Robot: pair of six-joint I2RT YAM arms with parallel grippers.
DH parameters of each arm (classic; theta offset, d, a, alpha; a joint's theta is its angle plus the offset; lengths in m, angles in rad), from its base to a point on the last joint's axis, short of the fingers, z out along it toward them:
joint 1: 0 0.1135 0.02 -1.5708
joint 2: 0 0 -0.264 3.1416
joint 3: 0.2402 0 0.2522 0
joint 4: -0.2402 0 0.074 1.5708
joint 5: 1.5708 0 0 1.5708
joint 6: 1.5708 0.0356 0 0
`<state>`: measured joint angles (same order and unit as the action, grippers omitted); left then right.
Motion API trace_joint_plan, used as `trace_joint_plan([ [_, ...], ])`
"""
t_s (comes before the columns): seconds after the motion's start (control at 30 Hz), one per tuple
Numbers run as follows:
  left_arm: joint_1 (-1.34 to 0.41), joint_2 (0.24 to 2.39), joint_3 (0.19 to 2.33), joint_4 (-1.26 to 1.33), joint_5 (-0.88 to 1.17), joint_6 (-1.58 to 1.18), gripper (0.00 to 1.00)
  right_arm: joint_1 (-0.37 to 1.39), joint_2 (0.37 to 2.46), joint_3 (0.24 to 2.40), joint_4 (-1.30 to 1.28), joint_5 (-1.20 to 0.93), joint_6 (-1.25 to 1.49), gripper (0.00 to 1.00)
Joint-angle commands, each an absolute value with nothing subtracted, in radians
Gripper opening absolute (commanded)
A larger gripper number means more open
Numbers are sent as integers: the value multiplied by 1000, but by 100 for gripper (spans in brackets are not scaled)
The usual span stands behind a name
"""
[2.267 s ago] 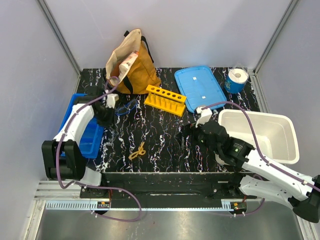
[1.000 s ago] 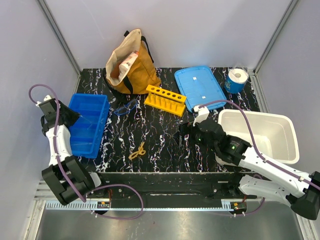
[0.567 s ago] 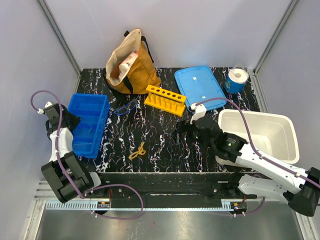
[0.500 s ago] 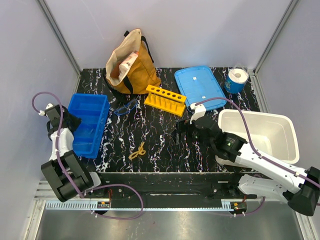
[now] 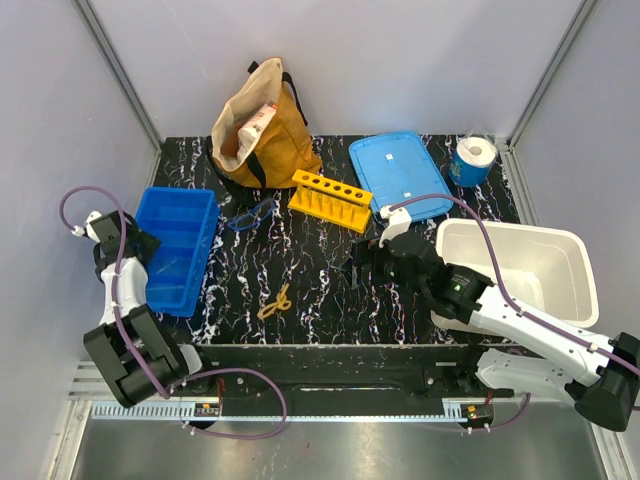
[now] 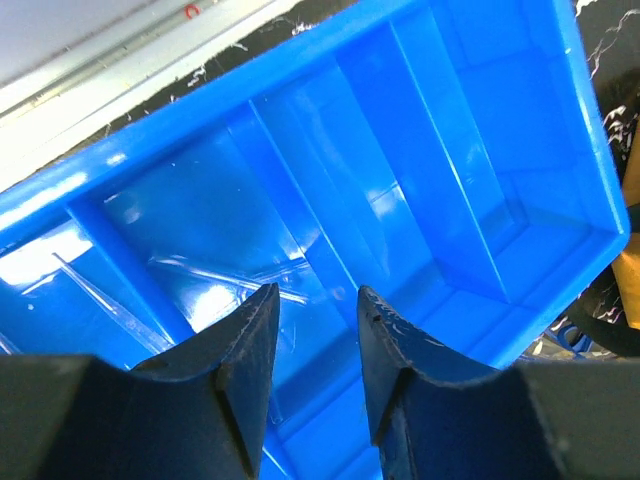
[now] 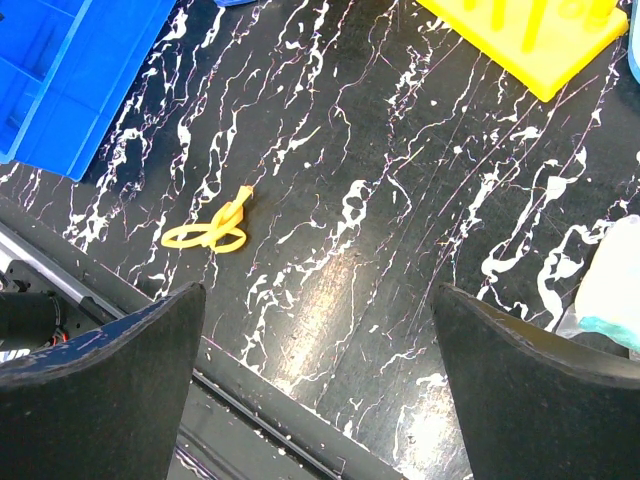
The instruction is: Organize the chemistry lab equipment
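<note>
Thin clear tubes (image 6: 225, 283) lie in the front compartments of the blue divided bin (image 6: 520, 180). My left gripper (image 6: 315, 292) hovers over that bin, jaws slightly apart and empty; in the top view it (image 5: 138, 245) is at the bin's (image 5: 172, 248) left side. The clear goggles with a dark-blue frame (image 5: 252, 213) lie right of the bin. The small yellow looped piece (image 5: 275, 300) lies near the front edge and also shows in the right wrist view (image 7: 212, 228). My right gripper (image 7: 318, 292) is wide open and empty above bare table (image 5: 358, 268). A pale greenish glove edge (image 7: 612, 282) shows at far right.
A tan fabric bag (image 5: 258, 125) stands at the back left. A yellow tube rack (image 5: 332, 198), a blue lid (image 5: 400, 172) and a white paper roll with blue wrap (image 5: 472, 158) sit at the back. A white tub (image 5: 520, 270) is at the right. The table's front edge (image 7: 250, 400) is near.
My left arm swung from beside the goggles and bag out to the bin's left side, then settled slightly nearer. My right gripper crept a little left.
</note>
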<state>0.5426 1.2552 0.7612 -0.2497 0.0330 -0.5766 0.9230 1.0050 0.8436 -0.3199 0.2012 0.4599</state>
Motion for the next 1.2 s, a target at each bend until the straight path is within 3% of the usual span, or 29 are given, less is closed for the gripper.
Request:
trace_joint_plan([
  [0.0,549,1177,811,-256,-35,-546,42,930,996,876,-285,226,463,100],
  [0.13,548,1120,842,-276,-5,-488,47,930,1012,880,-285,218,485,100],
  [0.2,548,1101,864,-281,72,-451,68,928,1034,888,-288,212,500,100],
  [0.23,549,1095,877,-287,112,-436,99,930,1051,897,-294,213,509,100],
  [0.37,505,1078,896,-262,260,-416,99,930,1147,963,-339,216,558,100],
  [0.5,352,1069,920,-267,299,-332,99,936,1281,1054,-376,195,591,98],
  [0.73,114,1049,910,-290,457,-247,99,985,1534,1198,-388,169,693,85],
  [0.93,52,1029,856,-359,652,-281,99,1026,1732,1276,-330,110,784,72],
  [1.17,32,947,807,-376,568,-293,99,1074,1913,1351,-281,66,837,65],
])
